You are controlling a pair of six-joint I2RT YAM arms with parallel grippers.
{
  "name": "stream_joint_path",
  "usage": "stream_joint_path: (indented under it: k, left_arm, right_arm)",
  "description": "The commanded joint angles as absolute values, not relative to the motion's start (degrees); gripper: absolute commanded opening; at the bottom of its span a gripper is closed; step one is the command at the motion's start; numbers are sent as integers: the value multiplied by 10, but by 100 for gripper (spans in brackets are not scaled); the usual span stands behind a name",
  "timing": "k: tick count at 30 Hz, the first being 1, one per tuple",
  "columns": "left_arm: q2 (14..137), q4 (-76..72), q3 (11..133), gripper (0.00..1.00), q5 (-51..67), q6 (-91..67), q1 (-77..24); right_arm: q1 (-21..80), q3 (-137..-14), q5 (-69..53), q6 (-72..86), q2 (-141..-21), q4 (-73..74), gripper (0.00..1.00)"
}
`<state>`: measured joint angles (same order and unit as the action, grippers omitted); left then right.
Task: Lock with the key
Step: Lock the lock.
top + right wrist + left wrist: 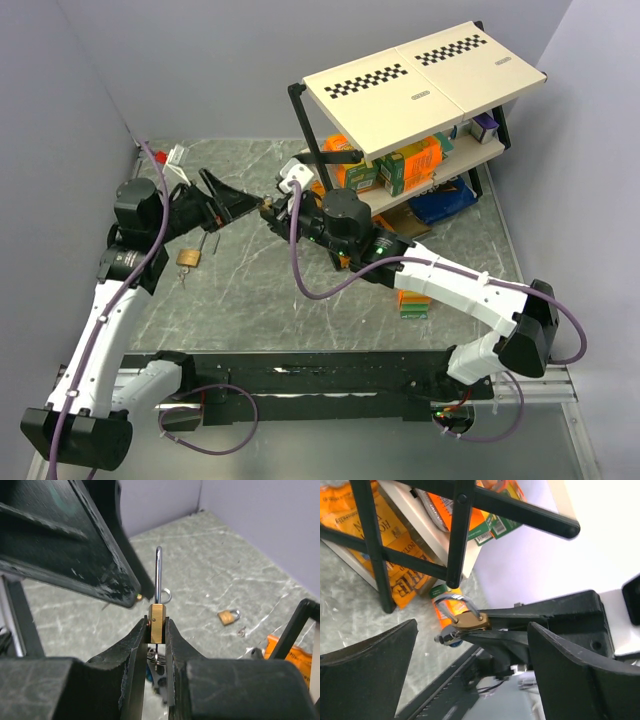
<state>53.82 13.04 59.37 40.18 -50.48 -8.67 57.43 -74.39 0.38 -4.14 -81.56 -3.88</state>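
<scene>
A wide grey counter [250, 300] fills the room. A tall cream shelf with a black frame [420, 75] stands at its far right corner, with orange and green boxes [400, 165] packed on its lower boards.

The left arm [100, 320] comes up along the left edge and bends in toward the middle. The right arm [460, 285] comes from the near right corner and reaches to the middle too. The two meet just in front of the shelf.

The left claw [245, 203] is spread wide open with nothing in it. It points at the right claw [275, 210] and is just beside it.

The right claw is shut tight on a small brass padlock [157, 622]. It holds the padlock up in the air over the middle of the counter, with the silver loop pointing sideways, toward the left claw. A small silver key [447, 637] sits at the bottom end of the padlock. I cannot tell if it is pushed all the way in.

A second padlock [188, 257] lies flat on the counter nearer the left edge, under the left arm.
</scene>
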Motion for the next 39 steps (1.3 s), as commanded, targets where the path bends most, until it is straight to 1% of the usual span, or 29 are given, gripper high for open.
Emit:
stream_joint_path:
  k: [1,3,4,7,12,19,26,29,32,33,35,36,39]
  left_arm:
    - [532,95,580,93,367,-602,-85]
    - [531,98,574,89,363,-608,-85]
    - [534,94,572,86,366,-610,-85]
    - [540,76,567,80,378,-622,-84]
    - [543,37,559,75,388,-639,-85]
    - [542,4,545,56,402,-670,-85]
    - [542,-10,546,55,399,-679,-85]
    - [541,-18,544,49,401,-682,-85]
    - [540,-21,543,33,403,-683,-85]
    - [539,-23,544,20,403,-684,-85]
    - [539,-17,552,8,403,-679,-85]
    - [539,-13,555,1,403,-677,-85]
    - [540,-4,564,1,397,-673,-85]
  right_arm:
    - [590,-780,65,-46,-827,-133,0]
    - [593,-780,69,-43,-832,-140,0]
    - [593,-781,71,-42,-835,-141,0]
    - [596,-786,70,-40,-841,-143,0]
    - [597,-792,55,-26,-848,-145,0]
    - [598,-802,60,-25,-857,-146,0]
    - [597,-804,40,-11,-861,-142,0]
    - [598,-803,43,-11,-863,-143,0]
    - [597,-806,46,-12,-865,-142,0]
    - [597,-807,44,-12,-867,-141,0]
    - [598,-809,45,-13,-867,-137,0]
    - [598,-807,45,-13,-865,-138,0]
    - [597,-800,47,-18,-860,-135,18]
